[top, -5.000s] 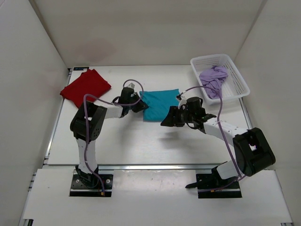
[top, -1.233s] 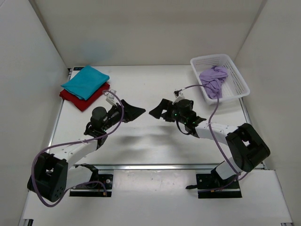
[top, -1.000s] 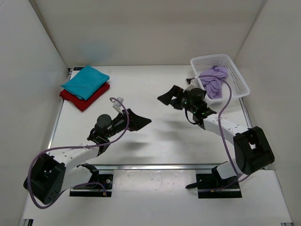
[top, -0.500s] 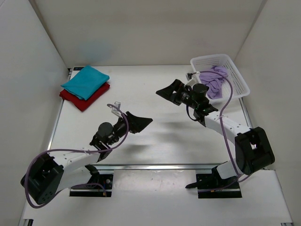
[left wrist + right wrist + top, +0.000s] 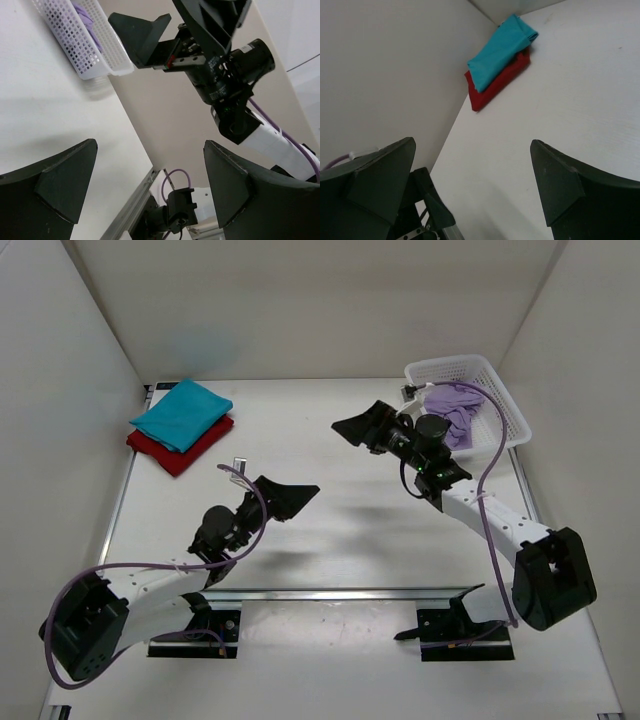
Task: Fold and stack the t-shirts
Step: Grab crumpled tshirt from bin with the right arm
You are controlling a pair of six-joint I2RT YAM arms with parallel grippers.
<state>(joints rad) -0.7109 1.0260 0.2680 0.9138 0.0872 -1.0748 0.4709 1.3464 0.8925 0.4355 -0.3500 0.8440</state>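
My left hand (image 5: 288,498) and right hand (image 5: 362,426) both gape wide, empty. The lavender shirt (image 5: 456,408) lies bunched in the basket (image 5: 519,426), upper right, just beyond my right hand, the nearer one. The teal shirt (image 5: 181,412) sits on the red shirt (image 5: 186,454), upper left.

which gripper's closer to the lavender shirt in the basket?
Right. The right gripper hangs open just left of the lavender shirt in the white basket; the left gripper is farther off, over mid-table.
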